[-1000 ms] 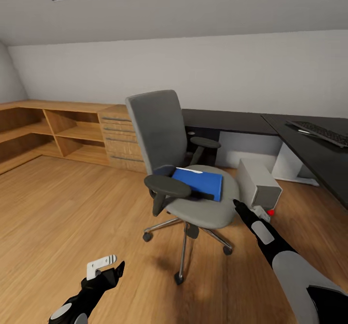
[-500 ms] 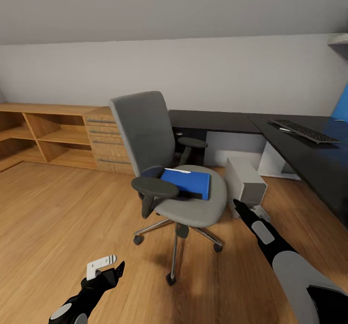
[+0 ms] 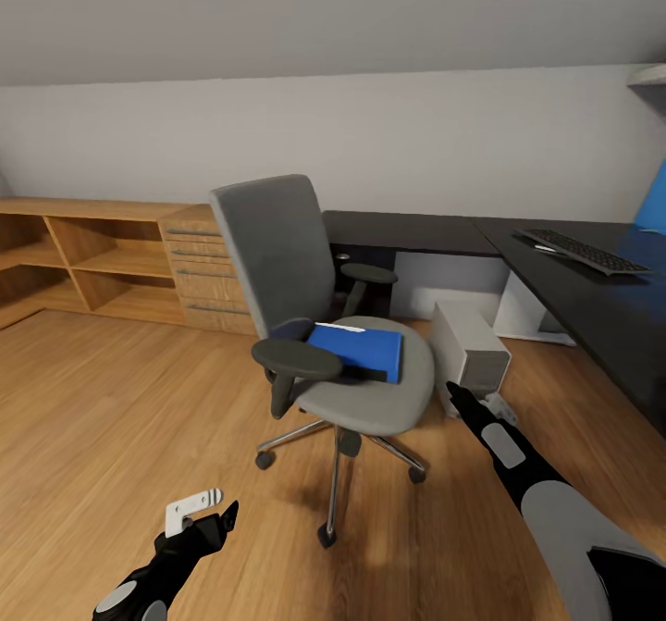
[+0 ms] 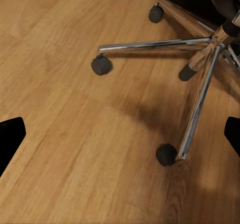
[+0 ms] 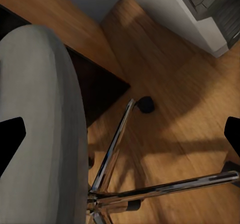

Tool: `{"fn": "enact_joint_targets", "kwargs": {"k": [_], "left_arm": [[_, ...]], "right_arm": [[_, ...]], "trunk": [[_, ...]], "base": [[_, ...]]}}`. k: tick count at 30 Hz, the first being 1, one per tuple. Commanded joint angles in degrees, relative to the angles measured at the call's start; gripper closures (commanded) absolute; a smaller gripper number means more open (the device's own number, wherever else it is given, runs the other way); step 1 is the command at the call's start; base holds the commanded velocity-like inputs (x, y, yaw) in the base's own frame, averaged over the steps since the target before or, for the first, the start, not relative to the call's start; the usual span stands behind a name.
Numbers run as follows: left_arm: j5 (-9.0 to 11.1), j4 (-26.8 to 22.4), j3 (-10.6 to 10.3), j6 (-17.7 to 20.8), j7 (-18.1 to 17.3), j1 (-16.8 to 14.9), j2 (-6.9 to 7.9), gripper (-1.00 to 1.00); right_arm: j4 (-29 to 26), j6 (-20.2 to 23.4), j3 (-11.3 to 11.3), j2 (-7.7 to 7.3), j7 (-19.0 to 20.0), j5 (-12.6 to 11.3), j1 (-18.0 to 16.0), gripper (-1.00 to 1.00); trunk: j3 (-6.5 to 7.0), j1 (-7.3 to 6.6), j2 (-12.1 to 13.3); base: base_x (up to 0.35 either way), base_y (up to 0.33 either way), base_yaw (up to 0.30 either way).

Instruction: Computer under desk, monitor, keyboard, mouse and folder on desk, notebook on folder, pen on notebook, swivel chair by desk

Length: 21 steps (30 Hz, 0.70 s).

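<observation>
Both pincers are low and near: the left black gripper point(image 3: 208, 515) hangs over the light wood floor point(image 3: 102, 417), and the right black gripper point(image 3: 460, 401) points at the seat edge of the grey fabric swivel chair point(image 3: 305, 325) with its silver five-leg base. In each wrist view the two dark fingertips sit far apart at the picture's sides, so both are spread wide and pinch nothing.

Nothing looks different from half a second ago; arms and chair sit the same.

On the seat lies the flat bright blue folder point(image 3: 359, 351), a thin white stick on its far edge. Bare floor lies open on the chair's left side. Just past the chair stands the light grey boxy computer tower point(image 3: 470, 346), partly under the glossy black desk point(image 3: 555, 279). A flat black keyboard point(image 3: 581, 251) lies on top. I can read no writing.
</observation>
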Motion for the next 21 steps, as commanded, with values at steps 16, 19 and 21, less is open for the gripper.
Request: {"fn": "enact_joint_targets", "kwargs": {"k": [16,19,21], "left_arm": [[0.6,-0.1,0.2,0.2,0.5,0.0,0.02,-1.0],[0.6,-0.1,0.8,0.2,0.4,0.0,-0.02,-1.0],[0.6,-0.1,0.9,0.2,0.4,0.0,-0.03,-1.0]], "right_arm": [[-0.1,0.3,-0.3,-0.06,0.2,-0.4,0.0,-1.0],[-0.2,0.3,-0.3,-0.06,0.2,-0.4,0.0,-1.0],[-0.2,0.3,-0.3,-0.06,0.2,-0.4,0.0,-1.0]], "trunk": [[-0.04,-0.01,0.0],[-0.04,-0.01,0.0],[-0.04,-0.01,0.0]], "base": [[0.0,0.0,0.0],[0.0,0.0,0.0],[0.005,0.0,0.0]]}}
